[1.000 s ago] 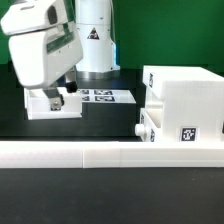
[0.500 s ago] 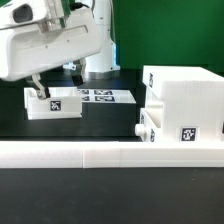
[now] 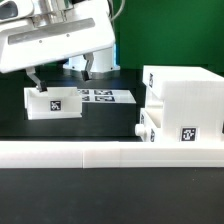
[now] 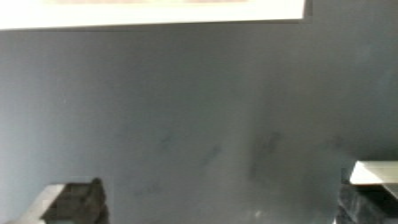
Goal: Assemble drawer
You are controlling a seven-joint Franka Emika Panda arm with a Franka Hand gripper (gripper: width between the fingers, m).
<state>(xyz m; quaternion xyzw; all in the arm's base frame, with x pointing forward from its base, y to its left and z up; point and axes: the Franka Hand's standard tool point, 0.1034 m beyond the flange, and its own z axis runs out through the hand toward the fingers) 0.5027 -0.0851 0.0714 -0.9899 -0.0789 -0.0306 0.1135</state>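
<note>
The drawer's large white casing [image 3: 185, 100] stands at the exterior view's right, with tags on its front. One small tray [image 3: 147, 126] sits at its lower left side. The other small tray [image 3: 53, 104] lies alone at the exterior view's left. My gripper [image 3: 63, 75] hangs just above that tray, turned sideways, jaws wide open and empty. One fingertip [image 3: 36, 81] is over the tray's back left corner. In the wrist view the gripper [image 4: 222, 205] shows only dark table between its fingertips [image 4: 71, 200]. A white corner [image 4: 377, 171] sits beside the other fingertip.
The marker board [image 3: 101, 96] lies flat behind the left tray. A long low white rail [image 3: 110, 153] runs across the front. The robot base [image 3: 95, 45] stands at the back. A white edge [image 4: 178, 8] crosses one border of the wrist view.
The hand has twisted well round over the left tray, still pointing down. Its fingers have come off the tray and risen slightly. The tray stays where it was.
</note>
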